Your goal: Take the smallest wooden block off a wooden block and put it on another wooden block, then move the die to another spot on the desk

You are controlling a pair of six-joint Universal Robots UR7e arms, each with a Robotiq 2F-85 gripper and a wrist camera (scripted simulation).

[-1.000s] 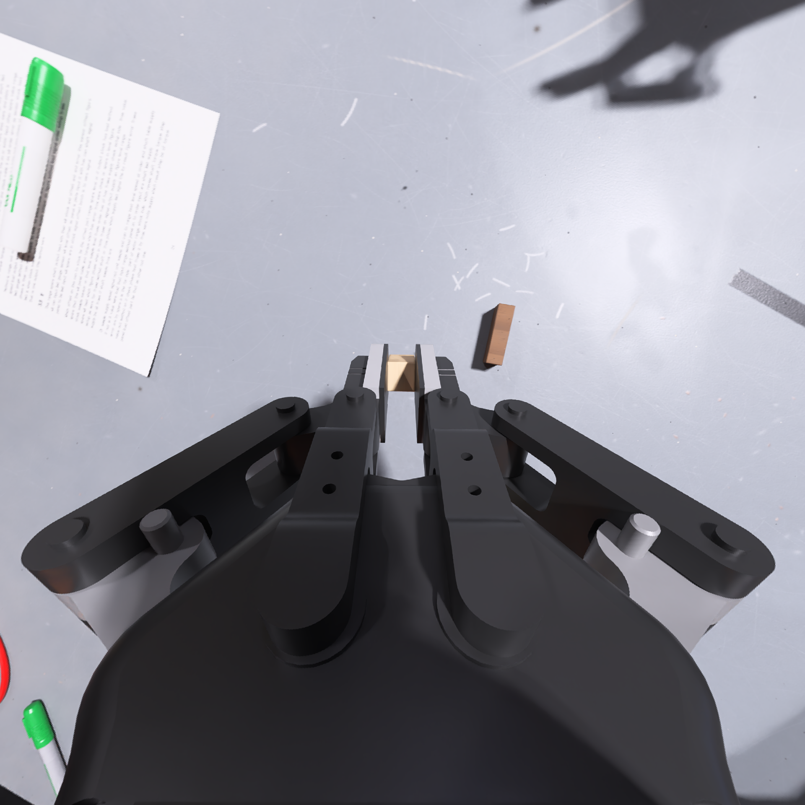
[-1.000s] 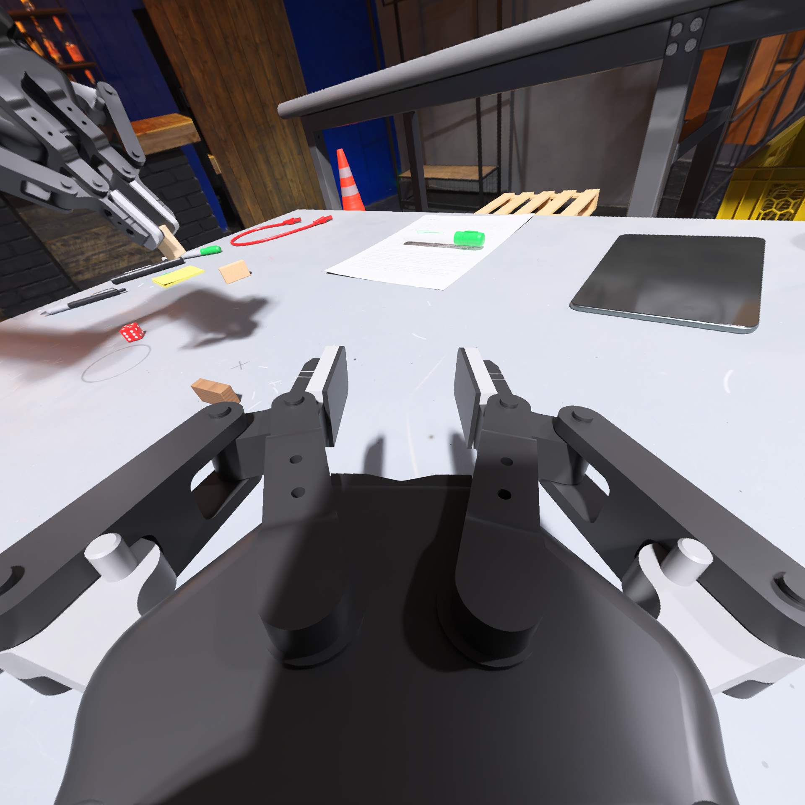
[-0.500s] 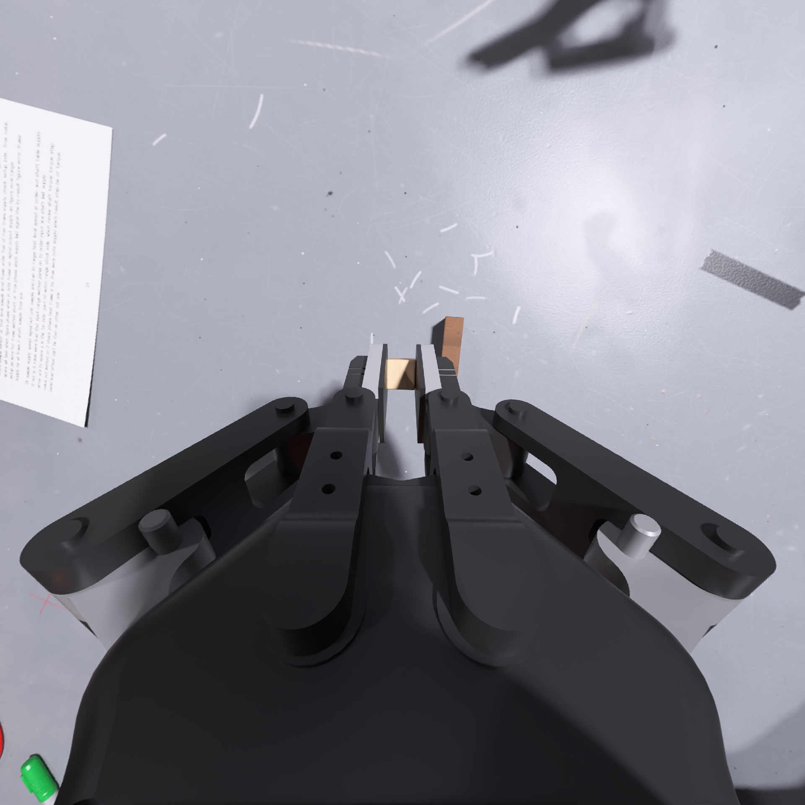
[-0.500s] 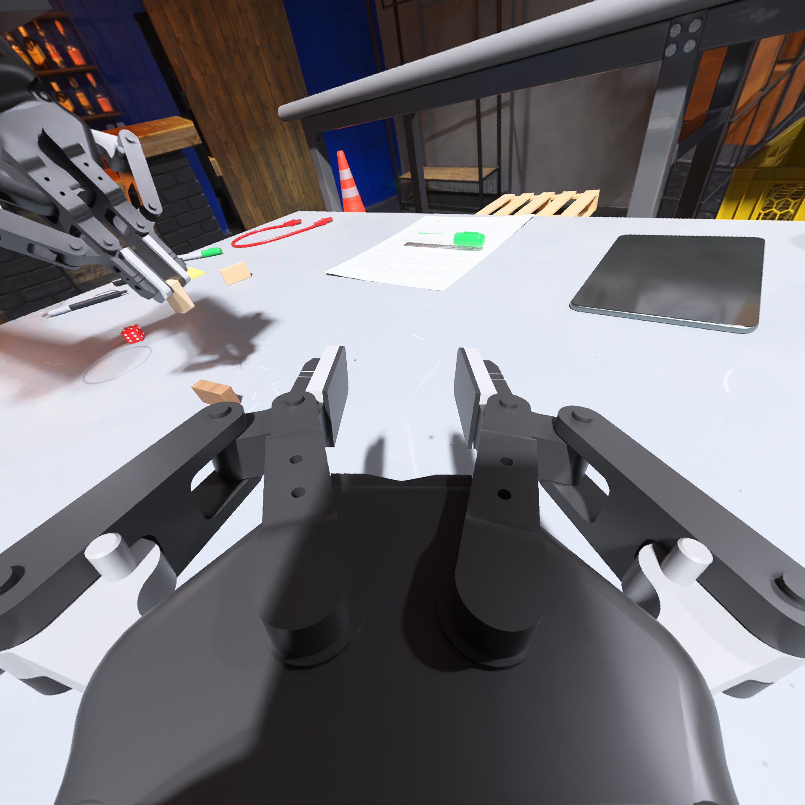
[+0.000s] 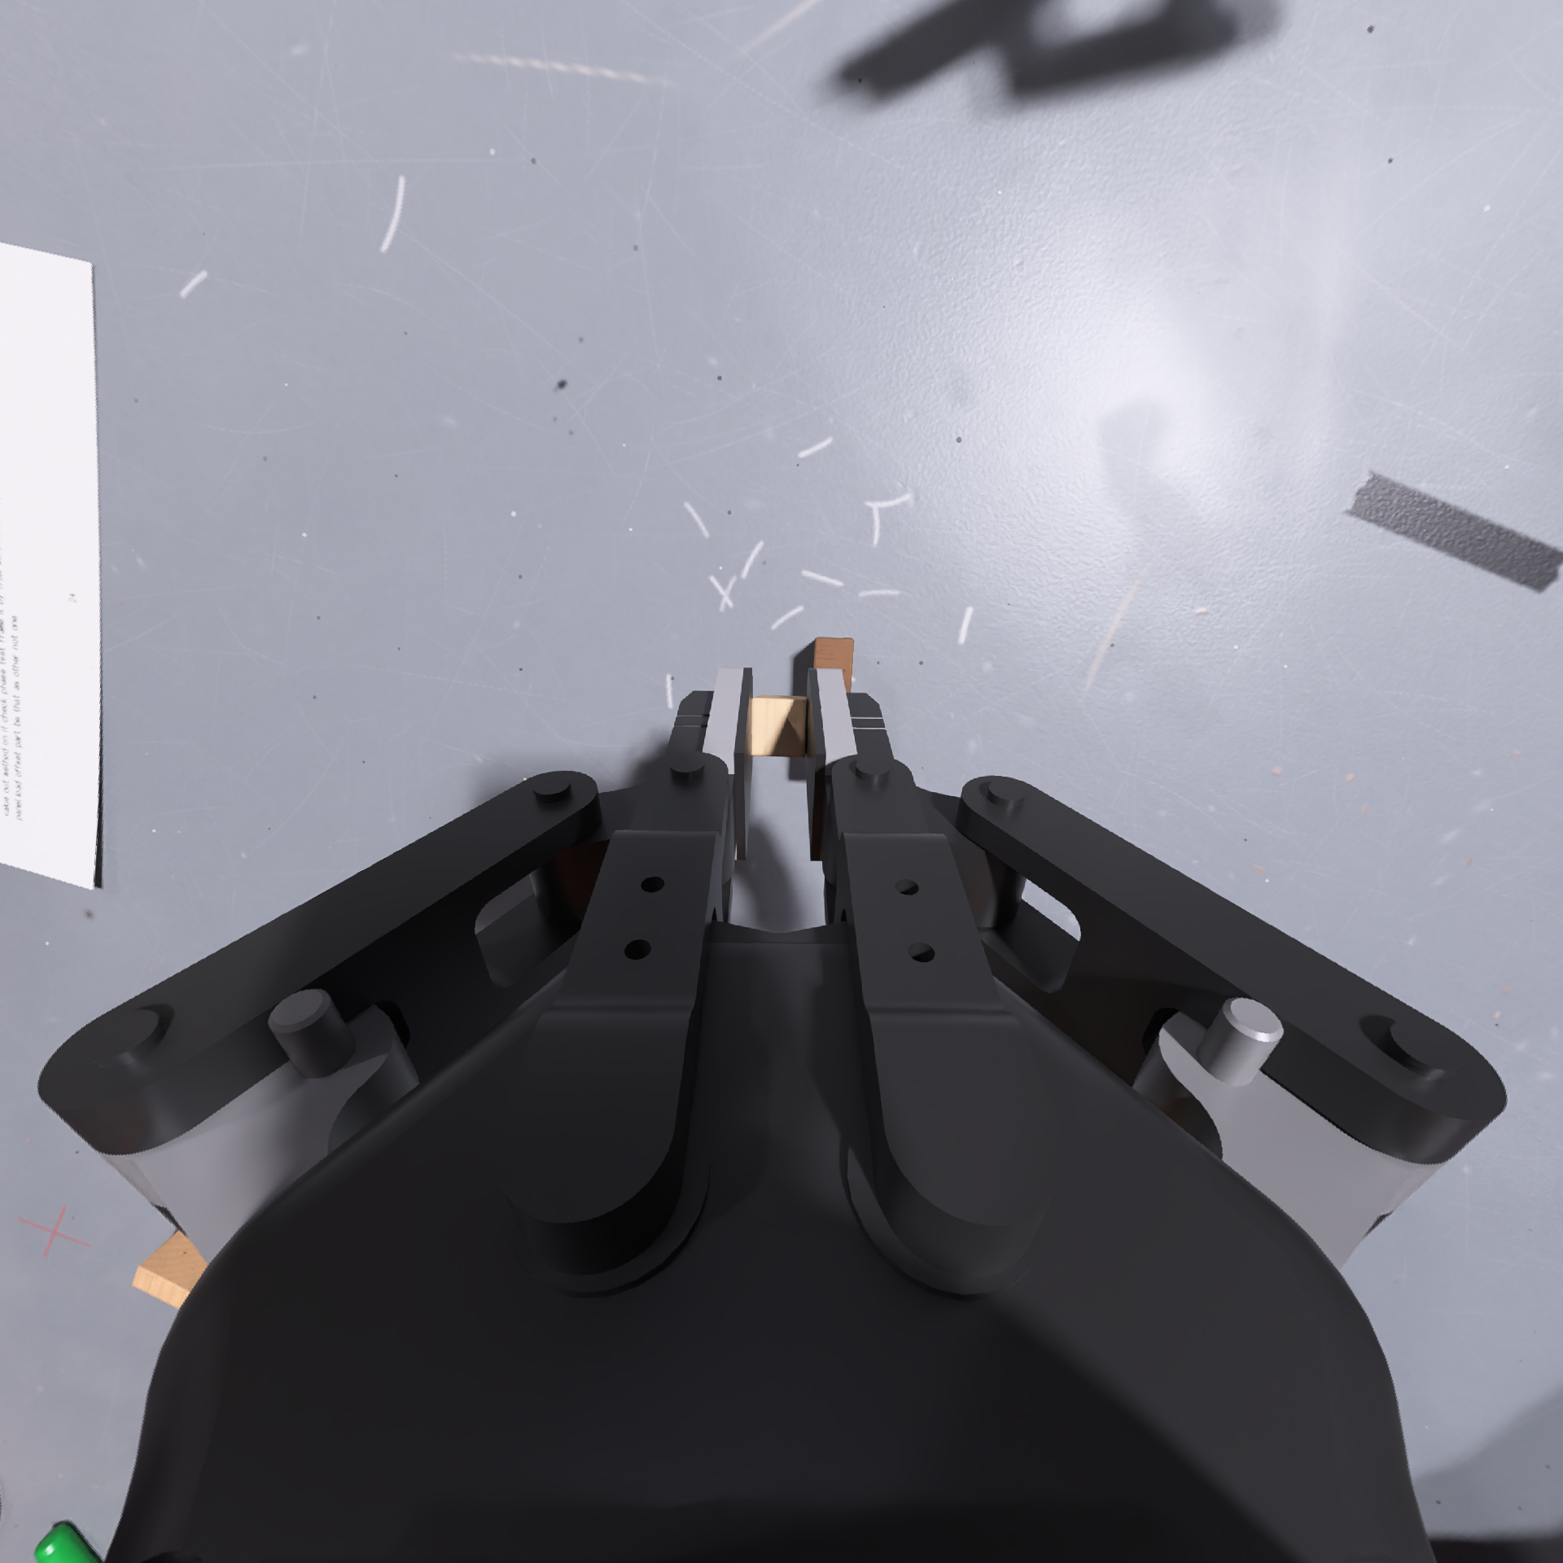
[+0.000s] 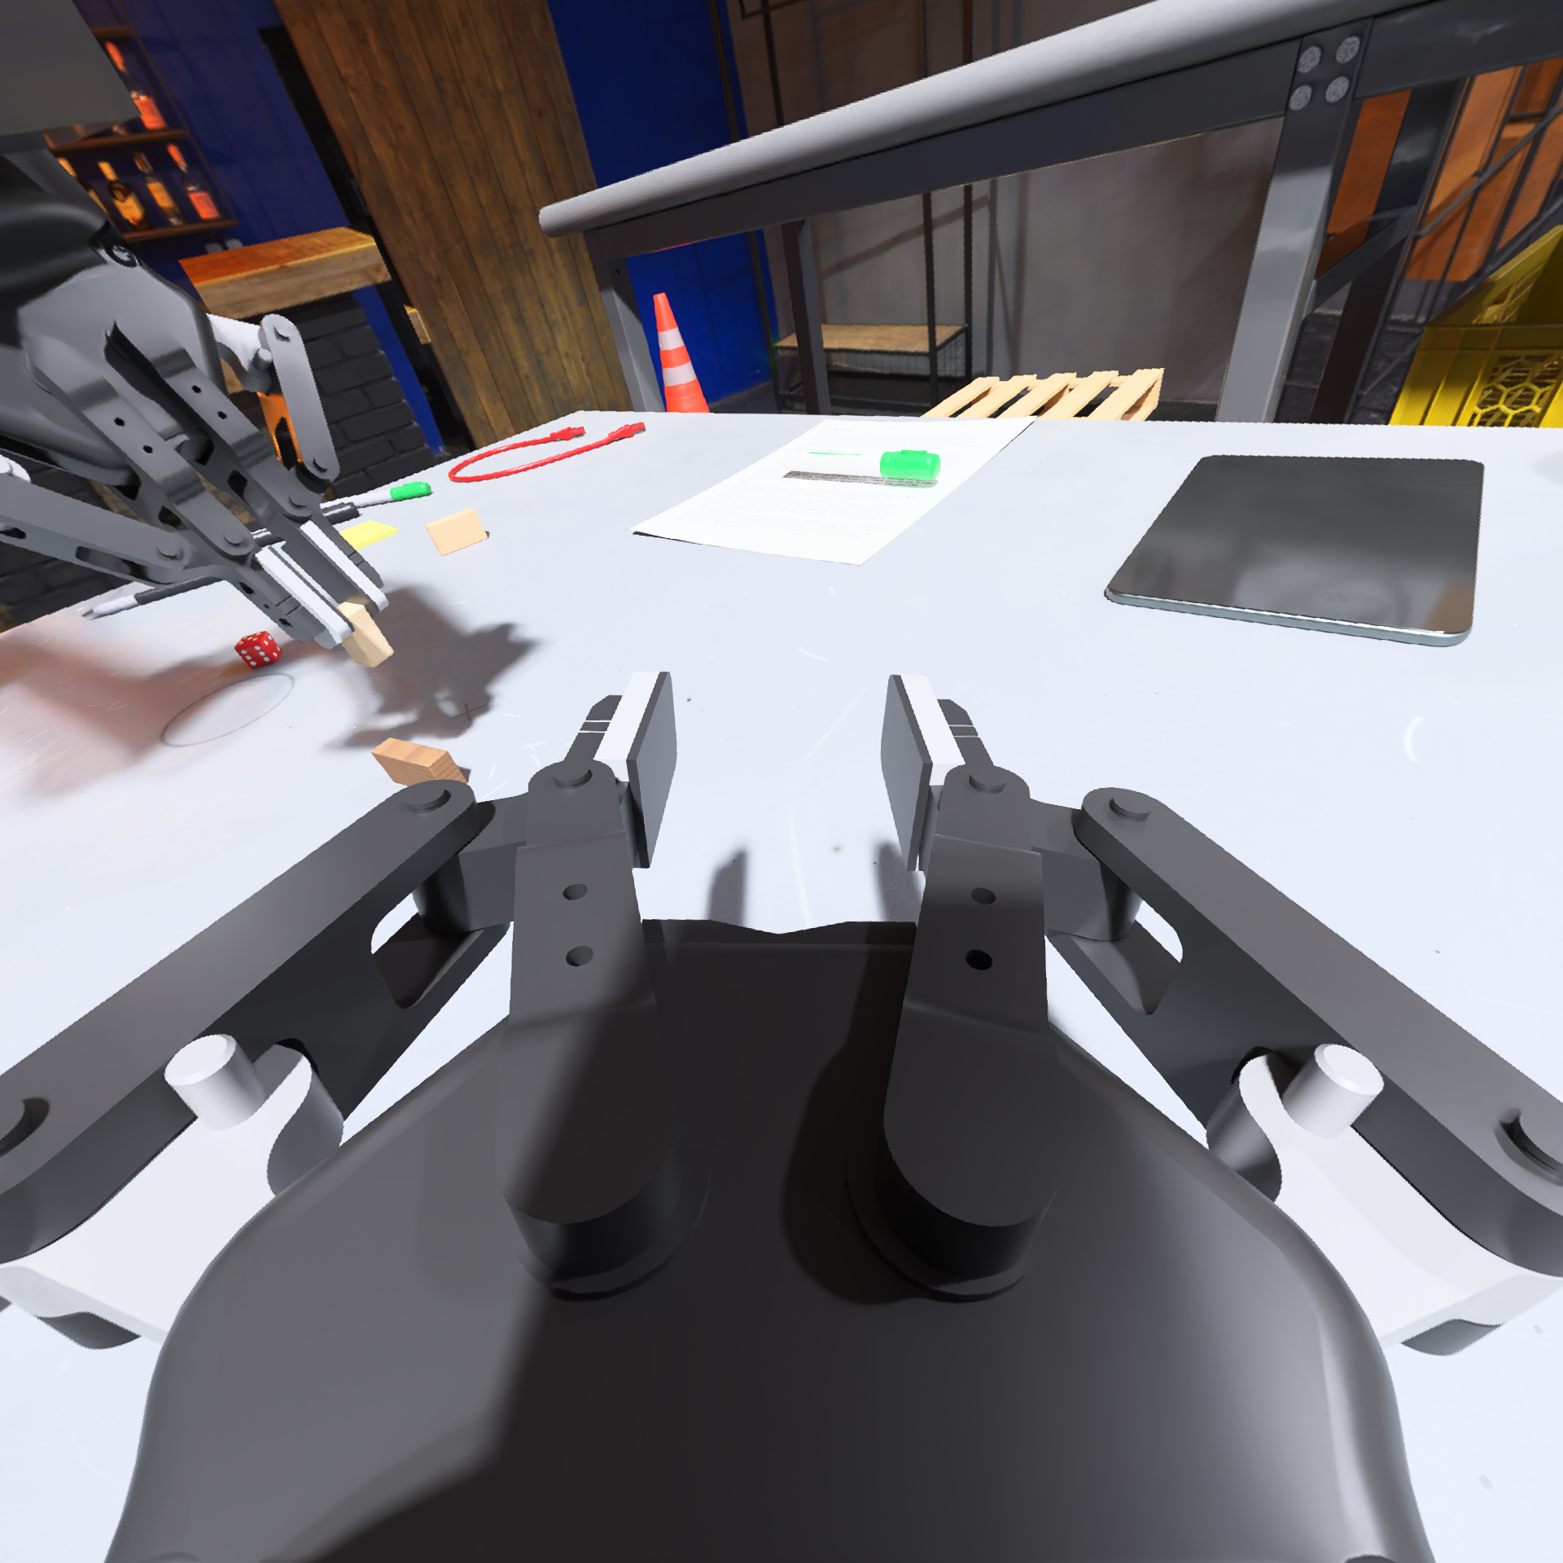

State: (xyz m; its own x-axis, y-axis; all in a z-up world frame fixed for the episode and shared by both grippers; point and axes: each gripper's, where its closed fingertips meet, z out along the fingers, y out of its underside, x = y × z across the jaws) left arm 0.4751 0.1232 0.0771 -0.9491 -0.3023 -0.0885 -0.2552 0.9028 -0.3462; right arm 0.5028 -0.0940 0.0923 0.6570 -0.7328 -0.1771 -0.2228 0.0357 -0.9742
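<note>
My left gripper (image 5: 778, 719) is shut on the smallest wooden block (image 5: 776, 726), a pale cube, and holds it above the desk; both also show in the right wrist view, the gripper (image 6: 342, 613) with the cube (image 6: 369, 640). A darker brown wooden block (image 5: 833, 658) lies on the desk just past the right fingertip, mostly hidden by it; it shows in the right wrist view (image 6: 416, 761). A third, light block (image 6: 457, 531) lies farther back, and its corner shows in the left wrist view (image 5: 169, 1275). The red die (image 6: 257, 649) sits left of the held cube. My right gripper (image 6: 778, 736) is open and empty over the desk.
A printed sheet (image 6: 833, 490) with a green marker (image 6: 909, 463) lies at the back, a dark tablet (image 6: 1302, 541) at the right. A red cable (image 6: 541, 452), pens (image 6: 385, 496) and a yellow note (image 6: 370, 533) lie at the back left. A grey tape strip (image 5: 1450, 541) lies on the desk.
My left gripper has carried the small cube down and toward the brown block, which now sits partly behind the right fingertip. The right gripper has not moved.
</note>
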